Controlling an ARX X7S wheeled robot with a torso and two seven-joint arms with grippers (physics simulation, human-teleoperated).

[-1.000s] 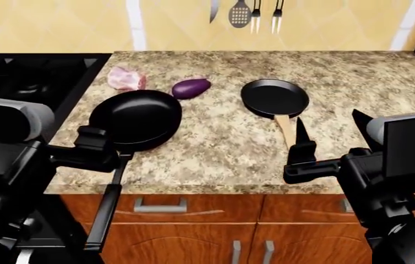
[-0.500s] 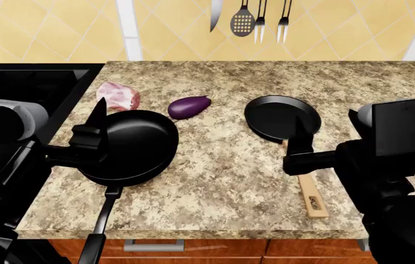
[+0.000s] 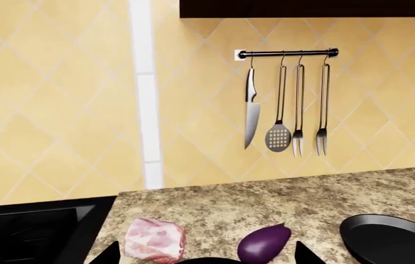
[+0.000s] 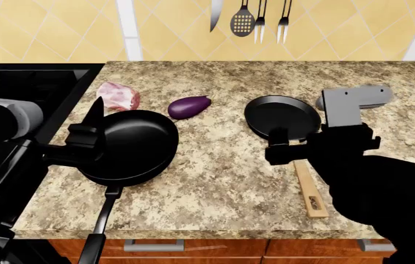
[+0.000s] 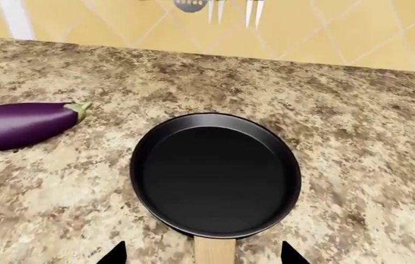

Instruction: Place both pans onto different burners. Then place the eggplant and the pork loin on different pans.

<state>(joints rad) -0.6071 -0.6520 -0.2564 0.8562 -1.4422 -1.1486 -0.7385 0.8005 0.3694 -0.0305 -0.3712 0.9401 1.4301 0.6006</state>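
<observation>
The deeper pan (image 4: 137,144) lies on the counter at the left, its long black handle (image 4: 99,231) reaching over the front edge. My left gripper (image 4: 104,125) is open and hovers over its left rim; in the left wrist view (image 3: 206,256) the gripper holds nothing. Behind it lie the pork loin (image 4: 118,95) (image 3: 154,240) and the eggplant (image 4: 189,106) (image 3: 264,243) (image 5: 20,125). The shallower pan (image 4: 281,116) (image 5: 216,173) lies at the right. My right gripper (image 4: 281,147) (image 5: 201,254) is open, its fingers either side of the wooden handle (image 5: 215,253) (image 4: 309,190).
The black stove (image 4: 24,82) (image 3: 24,231) adjoins the counter on the left; its burners are not clearly visible. A rail with a knife and utensils (image 3: 288,54) hangs on the tiled wall behind. The counter's front edge (image 4: 192,234) is near.
The head view first rose to look down more steeply. My right gripper has since moved left to the wooden handle, close in front of the shallow pan. The left gripper and both pans stayed put.
</observation>
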